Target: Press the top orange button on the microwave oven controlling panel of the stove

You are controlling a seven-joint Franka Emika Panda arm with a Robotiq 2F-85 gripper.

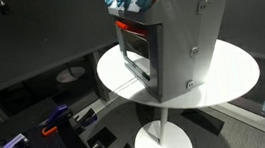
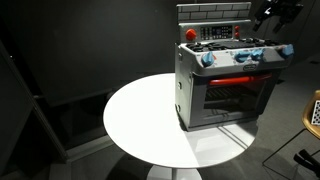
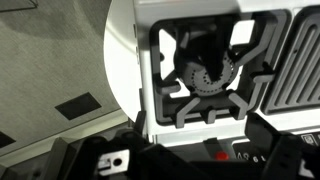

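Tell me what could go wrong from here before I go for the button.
1. The gripper hangs above the stove, and the wrist view looks down on the burner grate; the panel is on the raised back, so dropping straight down would likely hit the grate or knobs.
2. The stove sits toward one side of the table; a hard press might slide it back.

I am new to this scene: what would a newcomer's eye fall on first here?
First, the grey toy stove stands on a round white table, bright against the dark room. Its door handle is red-orange above the window, and the tool hangs above the stove.
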